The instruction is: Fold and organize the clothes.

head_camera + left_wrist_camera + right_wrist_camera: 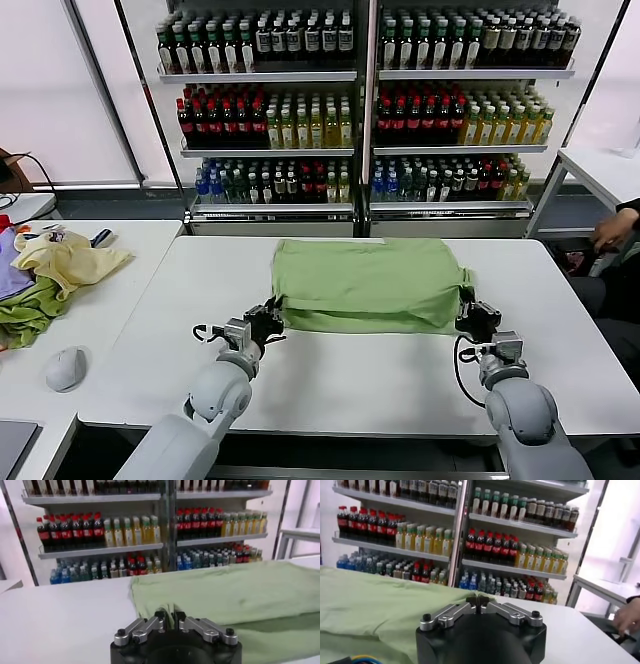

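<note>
With both jaws pinching the light green shirt's near corners, left gripper and right gripper, expect soft, limp cloth; hold hems

The black left gripper with silver linkage arms sits at the near edge of the light green soft cotton shirt on the white table. Its fingertips appear pinched together on a small ridge of the fabric. Behind stand metal shelves of coloured drink bottles.

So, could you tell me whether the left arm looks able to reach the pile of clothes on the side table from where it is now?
Probably not: the left hand is closed on the green shirt, and the pile of clothes lies on a separate side table.
</note>
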`<action>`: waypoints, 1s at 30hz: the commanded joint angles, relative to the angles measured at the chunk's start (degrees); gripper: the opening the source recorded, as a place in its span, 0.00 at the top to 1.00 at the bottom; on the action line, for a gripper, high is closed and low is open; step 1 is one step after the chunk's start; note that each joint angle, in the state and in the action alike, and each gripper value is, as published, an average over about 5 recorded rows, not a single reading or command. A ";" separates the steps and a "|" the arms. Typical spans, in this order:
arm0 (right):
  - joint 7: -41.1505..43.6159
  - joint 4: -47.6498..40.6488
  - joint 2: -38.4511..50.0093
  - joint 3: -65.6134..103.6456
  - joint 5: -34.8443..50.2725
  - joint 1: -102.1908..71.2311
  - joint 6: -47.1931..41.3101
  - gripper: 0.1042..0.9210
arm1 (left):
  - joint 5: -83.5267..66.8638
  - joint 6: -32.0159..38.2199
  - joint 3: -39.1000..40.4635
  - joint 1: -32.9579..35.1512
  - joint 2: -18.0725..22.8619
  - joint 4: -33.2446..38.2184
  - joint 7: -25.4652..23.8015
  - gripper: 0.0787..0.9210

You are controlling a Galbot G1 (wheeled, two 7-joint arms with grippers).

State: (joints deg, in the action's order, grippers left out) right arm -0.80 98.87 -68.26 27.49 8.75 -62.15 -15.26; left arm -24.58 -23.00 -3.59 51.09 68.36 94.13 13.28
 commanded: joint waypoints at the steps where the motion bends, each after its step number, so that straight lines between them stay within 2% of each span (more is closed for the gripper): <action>1: 0.58 -3.33 -0.09 -1.62 -3.06 3.00 -1.20 0.84 | 2.11 0.35 0.91 -2.40 1.17 -4.51 0.07 0.75; 13: 0.91 5.69 0.28 6.17 -1.26 -7.11 1.85 0.42 | 2.26 -0.51 -2.24 7.04 0.01 6.74 1.33 0.34; 17: -0.18 4.91 0.73 8.45 1.79 -7.88 0.46 0.27 | 2.26 -0.59 -2.34 8.72 -0.01 7.03 1.69 0.20; 20: -1.19 4.13 0.73 9.50 3.77 -7.77 -2.27 0.18 | 2.17 -0.93 -2.26 8.50 0.35 5.92 2.04 0.13; 24: -1.57 2.32 1.05 8.83 4.08 -7.04 -5.38 0.12 | 1.50 -1.27 -2.07 6.91 1.04 3.36 3.32 0.12; 30: -1.51 -0.29 1.27 5.58 4.37 -4.81 -8.61 0.14 | 0.06 -1.48 -1.70 4.48 1.92 0.49 4.65 0.12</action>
State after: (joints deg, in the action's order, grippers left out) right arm -2.16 99.12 -67.29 32.92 12.64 -66.66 -21.54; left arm -24.25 -24.47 -5.08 55.91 70.17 95.95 17.25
